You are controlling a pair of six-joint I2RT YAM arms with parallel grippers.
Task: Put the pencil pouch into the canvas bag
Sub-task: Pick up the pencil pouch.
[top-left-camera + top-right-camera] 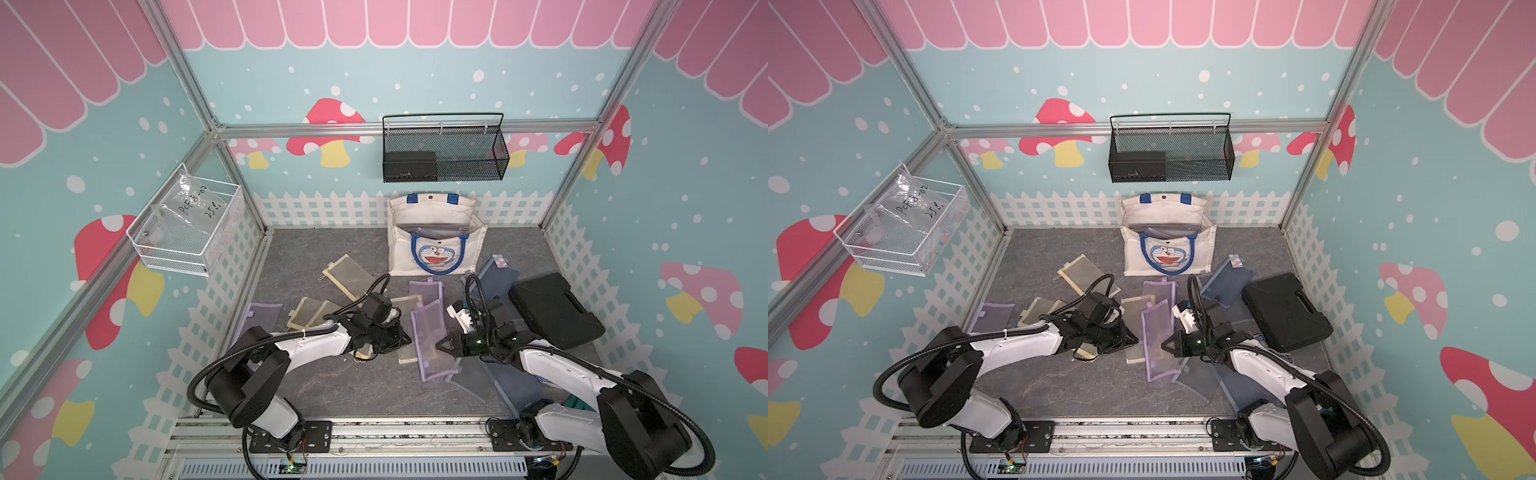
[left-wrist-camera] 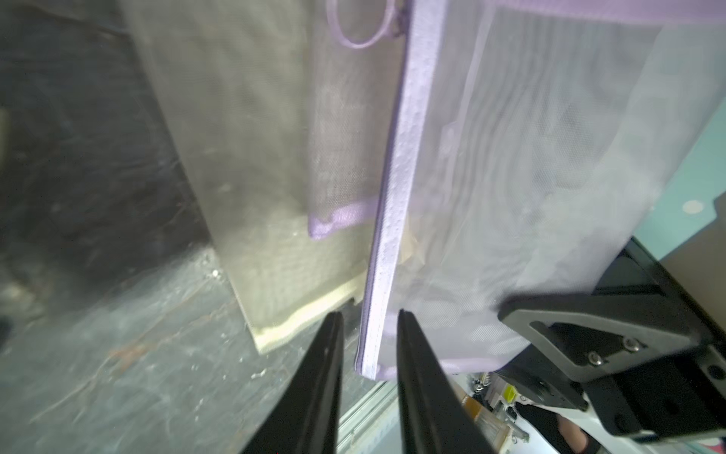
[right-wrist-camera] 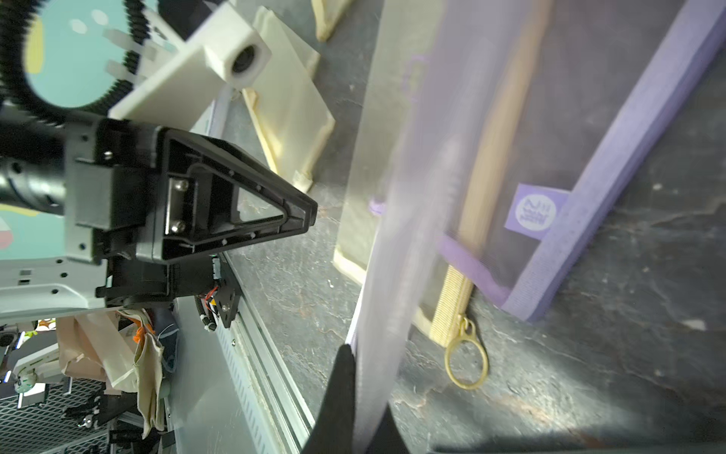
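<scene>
Right wrist view: right end effector point(image 3: 363, 393) clenched on lilac pencil pouch point(image 3: 396, 236); its label unreadable.

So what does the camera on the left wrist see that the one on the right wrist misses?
Only the left wrist view shows the left gripper open, its jaws either side of the purple mesh pencil pouch's zipper edge. Only the right wrist view shows the right gripper shut on that pouch's edge, and a gold zipper ring on a beige pouch. Both show the dark grey tabletop.
</scene>
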